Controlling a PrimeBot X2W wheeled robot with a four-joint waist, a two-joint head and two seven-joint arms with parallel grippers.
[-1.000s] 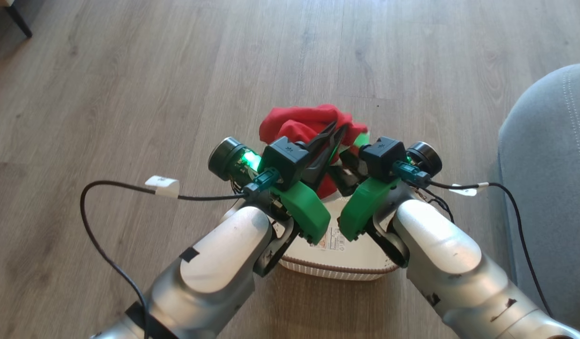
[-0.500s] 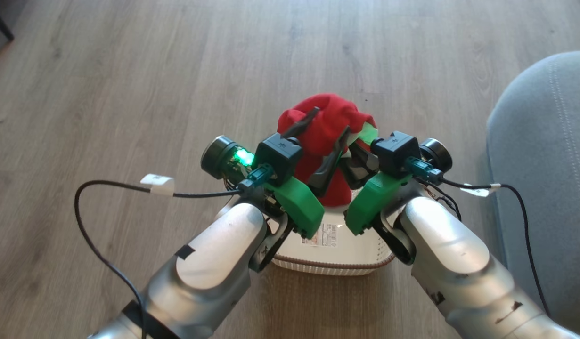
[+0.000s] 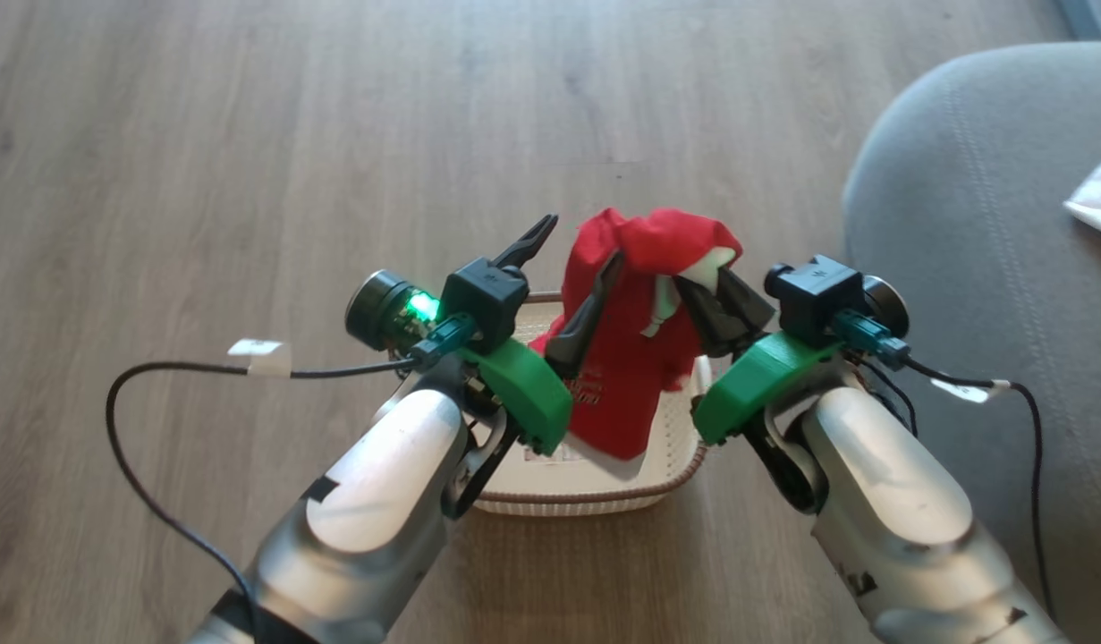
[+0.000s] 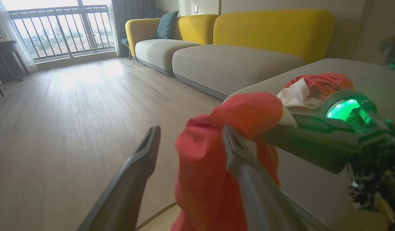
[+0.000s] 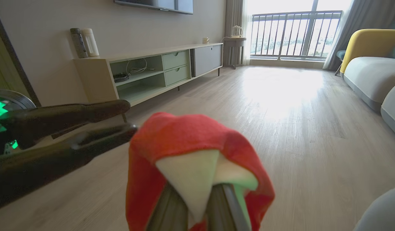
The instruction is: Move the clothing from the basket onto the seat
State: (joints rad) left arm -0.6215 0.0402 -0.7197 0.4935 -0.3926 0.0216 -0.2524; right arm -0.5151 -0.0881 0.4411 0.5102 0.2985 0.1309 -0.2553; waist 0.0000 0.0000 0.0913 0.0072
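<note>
A red garment (image 3: 635, 376) with white trim and pale lettering hangs over the cream basket (image 3: 595, 496), its lower end still reaching the basket. My right gripper (image 3: 709, 291) is shut on the garment's top, where the white trim (image 5: 191, 173) bunches between its two fingers. My left gripper (image 3: 563, 273) is open; one finger (image 3: 532, 240) stands free, and the other finger (image 3: 590, 313) rests against the cloth's left side. The grey seat (image 3: 961, 224) lies to the right. On the seat lies another red and white garment (image 4: 316, 85).
Wood floor (image 3: 246, 179) stretches to the left and ahead. Black cables (image 3: 148, 420) loop off both wrists. Yellow-backed sofas (image 4: 232, 41) stand beyond the seat, and a low TV cabinet (image 5: 152, 70) lines the opposite wall.
My left gripper has opened and let go of the garment. The right gripper has moved the garment sideways above the basket. The camera has swung, bringing more of the seat into view.
</note>
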